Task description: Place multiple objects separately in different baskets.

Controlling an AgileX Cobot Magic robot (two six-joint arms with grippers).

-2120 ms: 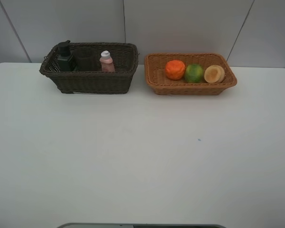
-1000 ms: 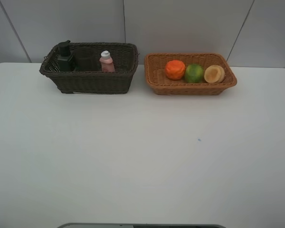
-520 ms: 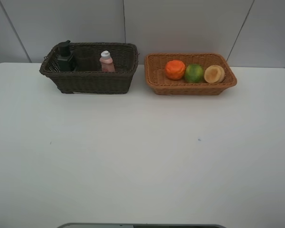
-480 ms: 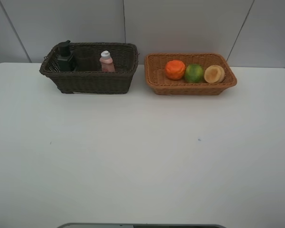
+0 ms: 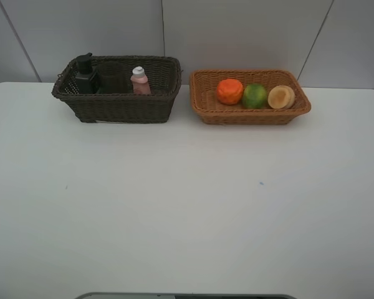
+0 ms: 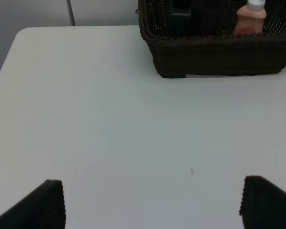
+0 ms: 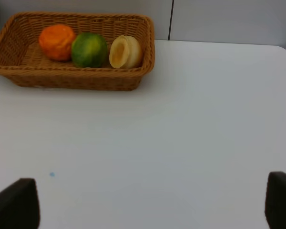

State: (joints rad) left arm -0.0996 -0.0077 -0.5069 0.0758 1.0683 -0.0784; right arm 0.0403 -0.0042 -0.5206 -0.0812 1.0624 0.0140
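At the far edge of the white desk (image 5: 187, 205), two wicker baskets are sitting side by side: the dark brown basket (image 5: 118, 93) and, just to its right in the high view, the light tan basket (image 5: 249, 109). Inside the dark brown basket the dark green pump bottle (image 5: 85, 75) is standing at the end farthest from the tan basket, the pink white-capped bottle (image 5: 139, 81) is standing upright nearer the middle, and a dark cup (image 5: 111, 78) is showing dimly between them. The left wrist view is showing the two bottles more closely, but the cup is hard to make out there. In the tan basket the orange fruit (image 5: 230, 91), the green fruit (image 5: 255, 95) and the pale peach-like fruit (image 5: 281, 97) are lying in a row, the orange one closest to the dark brown basket.

The high view is showing neither arm. Only the wrist views are catching them: the left tool (image 6: 152, 202) is standing wide open and empty, well short of the dark brown basket, and the right tool (image 7: 152, 202) is likewise spread wide over bare desk, holding nothing.
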